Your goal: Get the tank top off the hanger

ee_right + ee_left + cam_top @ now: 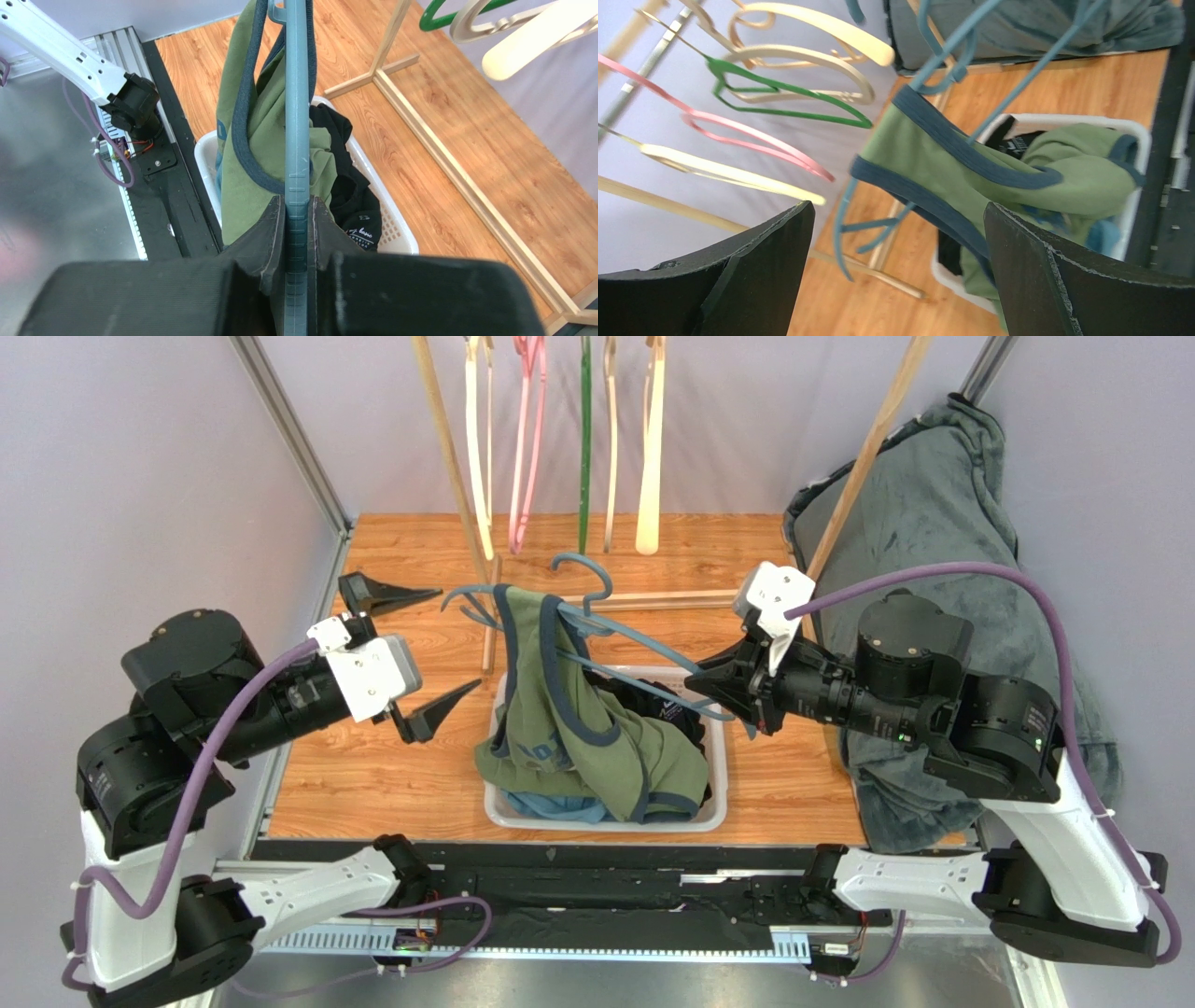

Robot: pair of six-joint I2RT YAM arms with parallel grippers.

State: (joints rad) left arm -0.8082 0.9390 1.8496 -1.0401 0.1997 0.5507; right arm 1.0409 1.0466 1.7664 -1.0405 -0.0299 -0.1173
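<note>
Left arm: is reaching in from the left of the basket (717,809), with the left gripper (456,641) facing the tank top (561,714).
Right arm: is stretching in from the right of the basket, with the right gripper (723,679) pointing left above its rim.
Surface: a wooden table (379,770) is carrying the basket. A grey cloth (940,518) is lying to the right of the basket.
Room: spare hangers (648,462) are hanging from a wooden rack (449,448) behind the basket, against pale walls.
Left fingers (759,280): are standing wide apart, touching nothing.
Right fingers (270,231): are clamping flat on the blue hanger (617,637).
Tank top: green with blue trim, it is draping from the hanger above the basket, its lower part piling into the basket.
</note>
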